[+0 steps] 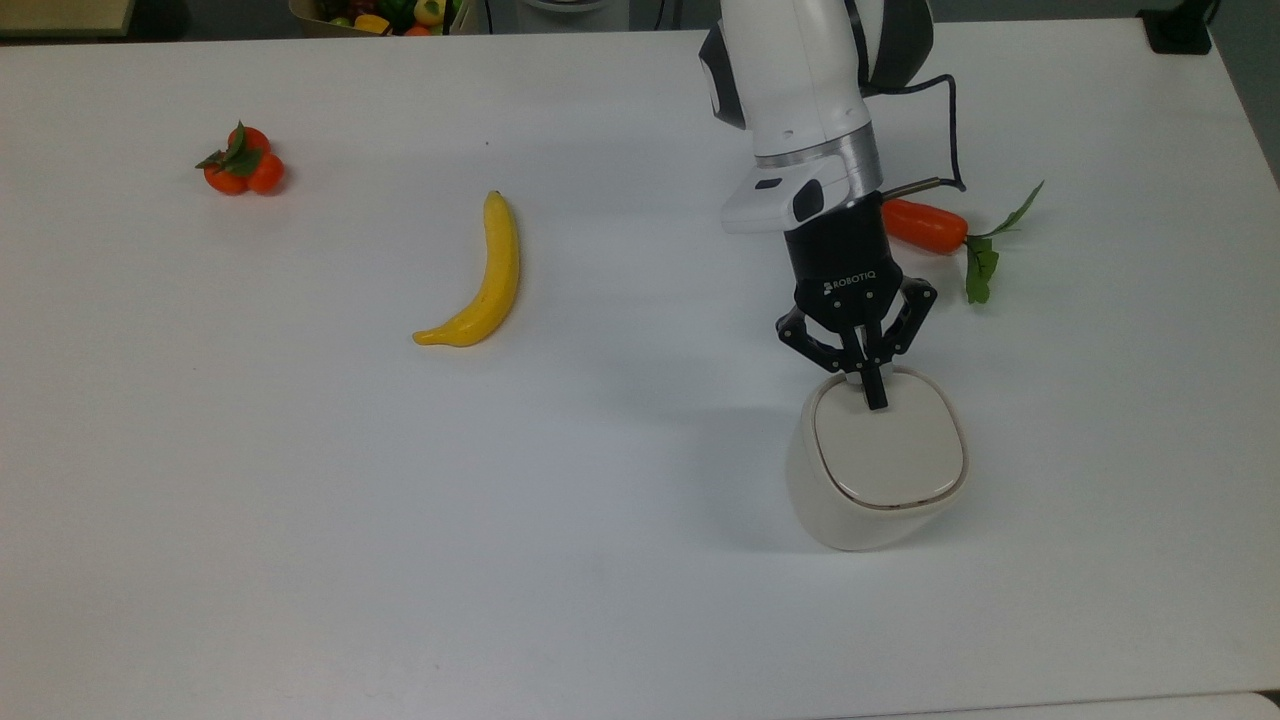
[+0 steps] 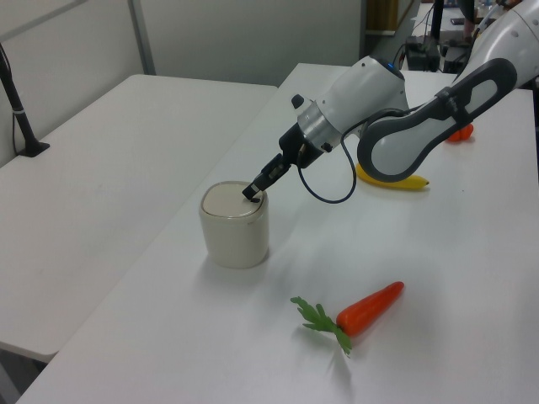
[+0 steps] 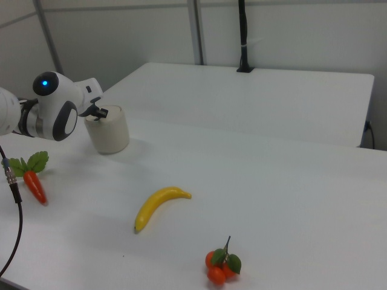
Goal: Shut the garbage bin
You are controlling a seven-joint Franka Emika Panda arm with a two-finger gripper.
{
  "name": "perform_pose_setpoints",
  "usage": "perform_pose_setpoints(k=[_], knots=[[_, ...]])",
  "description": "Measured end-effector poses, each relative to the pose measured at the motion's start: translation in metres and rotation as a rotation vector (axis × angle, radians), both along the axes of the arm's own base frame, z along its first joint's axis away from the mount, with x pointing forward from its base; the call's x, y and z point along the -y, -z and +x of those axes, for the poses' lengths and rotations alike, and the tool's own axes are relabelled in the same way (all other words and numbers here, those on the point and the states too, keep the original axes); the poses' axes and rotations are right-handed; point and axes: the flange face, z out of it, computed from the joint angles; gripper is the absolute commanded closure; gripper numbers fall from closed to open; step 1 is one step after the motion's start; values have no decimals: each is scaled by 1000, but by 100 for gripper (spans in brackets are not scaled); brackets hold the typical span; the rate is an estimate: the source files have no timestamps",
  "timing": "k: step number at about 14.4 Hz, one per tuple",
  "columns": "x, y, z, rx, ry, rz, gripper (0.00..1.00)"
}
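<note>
The cream-white garbage bin stands upright on the white table, its flat lid lying down on the rim. My black gripper reaches down from the arm and rests its tip on the lid's edge nearest the arm. Its fingers are shut together with nothing held between them.
An orange carrot with green leaves lies close to the arm. A yellow banana is at mid-table and small oranges farther off. A black cable hangs from the arm.
</note>
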Motion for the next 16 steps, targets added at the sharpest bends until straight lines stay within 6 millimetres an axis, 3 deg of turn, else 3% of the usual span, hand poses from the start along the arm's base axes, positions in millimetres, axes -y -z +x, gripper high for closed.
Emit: perform_pose_setpoints(k=[2,4,5,7,8,9,16], knots=[[2,-3,0,-6,0,-2,100],[8,-20,0,-34,-1,-11,100],[12,-32,-1,-57,-1,-17,94],[32,-67,-5,-128,17,-26,65],[39,-81,-8,-156,21,-33,38],[49,-97,-15,-208,24,-46,0],[93,-148,-48,-424,27,-120,0]])
